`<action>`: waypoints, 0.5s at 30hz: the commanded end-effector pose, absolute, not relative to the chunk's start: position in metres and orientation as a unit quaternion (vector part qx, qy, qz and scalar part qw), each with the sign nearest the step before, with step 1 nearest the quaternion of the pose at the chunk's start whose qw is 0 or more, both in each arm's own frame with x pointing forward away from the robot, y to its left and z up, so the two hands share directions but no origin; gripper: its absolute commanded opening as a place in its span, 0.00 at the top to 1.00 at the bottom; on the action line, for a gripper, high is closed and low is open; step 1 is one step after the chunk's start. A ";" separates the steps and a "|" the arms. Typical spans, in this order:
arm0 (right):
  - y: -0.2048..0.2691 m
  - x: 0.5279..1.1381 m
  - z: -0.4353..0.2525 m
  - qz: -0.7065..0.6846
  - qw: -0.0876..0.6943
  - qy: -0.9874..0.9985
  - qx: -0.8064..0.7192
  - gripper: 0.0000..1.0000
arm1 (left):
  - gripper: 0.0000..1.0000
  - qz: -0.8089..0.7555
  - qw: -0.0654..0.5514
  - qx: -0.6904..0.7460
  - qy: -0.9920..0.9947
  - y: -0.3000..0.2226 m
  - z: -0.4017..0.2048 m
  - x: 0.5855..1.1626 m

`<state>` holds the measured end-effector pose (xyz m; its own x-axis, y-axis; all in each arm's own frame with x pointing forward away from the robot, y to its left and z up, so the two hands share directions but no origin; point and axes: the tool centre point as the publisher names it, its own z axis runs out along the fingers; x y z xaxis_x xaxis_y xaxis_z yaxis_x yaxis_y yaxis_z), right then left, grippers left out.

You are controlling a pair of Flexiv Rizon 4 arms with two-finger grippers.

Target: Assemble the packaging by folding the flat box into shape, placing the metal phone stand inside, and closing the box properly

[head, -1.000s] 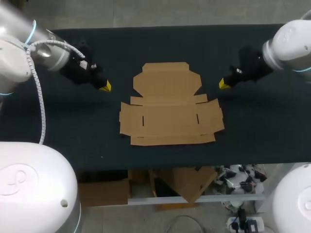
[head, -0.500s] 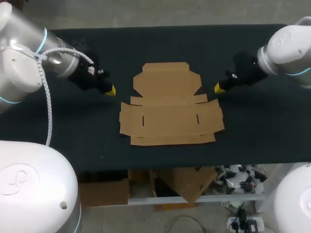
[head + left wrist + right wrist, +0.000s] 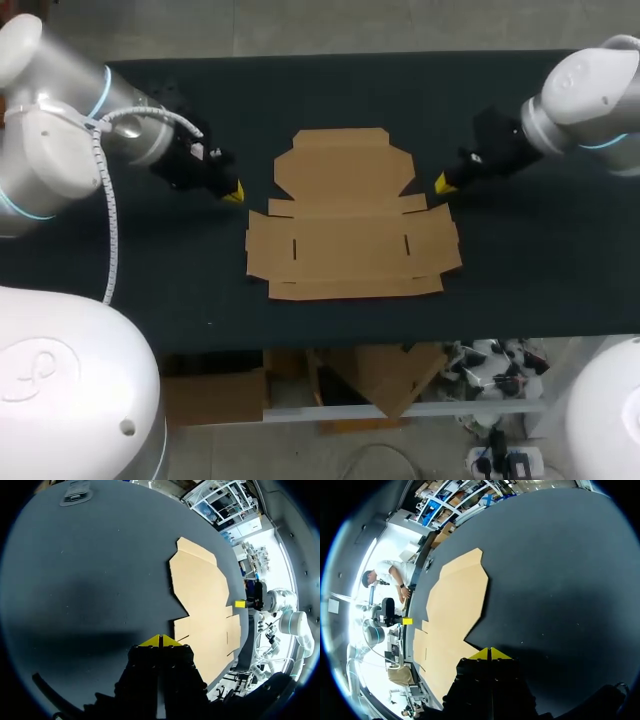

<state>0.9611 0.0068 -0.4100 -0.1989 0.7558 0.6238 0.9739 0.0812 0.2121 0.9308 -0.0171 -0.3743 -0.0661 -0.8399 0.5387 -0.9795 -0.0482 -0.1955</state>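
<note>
One flat box (image 3: 350,215) between end effectors (image 3: 233,192) (image 3: 441,184)

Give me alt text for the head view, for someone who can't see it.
A flat, unfolded cardboard box lies on a dark table. The left gripper and right gripper, both shut, sit close on either side of it.

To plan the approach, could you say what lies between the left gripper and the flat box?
Nothing: only bare table between left gripper and flat box, in the head view.
</note>
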 end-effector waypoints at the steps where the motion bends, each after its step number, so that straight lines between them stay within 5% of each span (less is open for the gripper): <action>1: 0.007 0.965 -0.415 -0.304 0.186 -0.713 -0.603 1.00 | 1.00 0.269 0.125 0.676 -0.675 -0.025 -0.383 0.933; 15: 0.011 0.958 -0.416 -0.307 0.192 -0.712 -0.602 1.00 | 1.00 0.272 0.142 0.683 -0.663 -0.026 -0.396 0.935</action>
<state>0.9593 0.0118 -0.4164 -0.1988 0.7442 0.6377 0.9751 0.0849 0.2049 0.9333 -0.0254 -0.3935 -0.0275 -0.8286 0.5591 -0.9821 -0.0818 -0.1695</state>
